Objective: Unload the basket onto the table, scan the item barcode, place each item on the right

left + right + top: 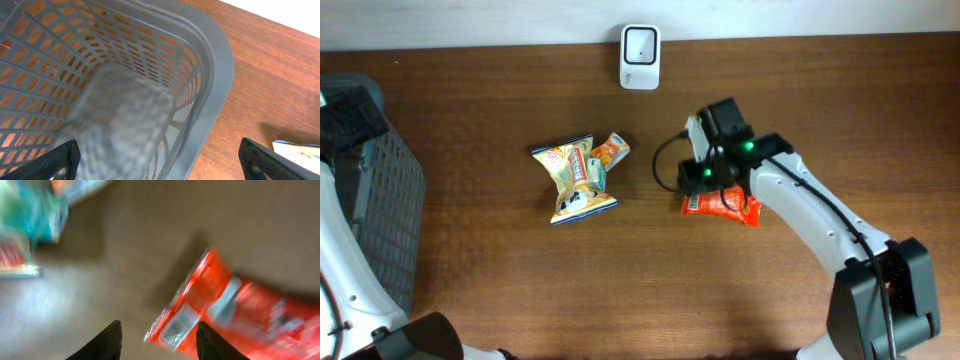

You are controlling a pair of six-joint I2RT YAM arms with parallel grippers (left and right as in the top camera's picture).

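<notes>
Red packet point(720, 207) lies flat on the desk point(520, 300), right of the middle, with the right arm's hand point(708, 180) hanging directly over its far-left end. In the right wrist view the picture is smeared, but the two fingers of that hand point(162, 339) stand apart, and the packet's point(240, 310) pale-labelled corner pokes into the gap without being pinched, so I'd call the hand released and holding nothing. The packet's long axis runs roughly across the desk, tipping a little toward the front at its right end.

The right arm is far the nearer. I judge that it must take the packet and carry it to the white scanner point(640, 44), which stands at the far edge, beyond the packet and off to its left. I can't make out a barcode in the blur.

A heap of other snack bags point(578, 178) sits near the desk's middle, well apart from the red packet. At the left edge is a grey slotted basket point(215, 75), and the left hand point(162, 162) hovers above it, spread wide and empty. The desk is dark wood grain, with a pale strip beyond its far edge.
</notes>
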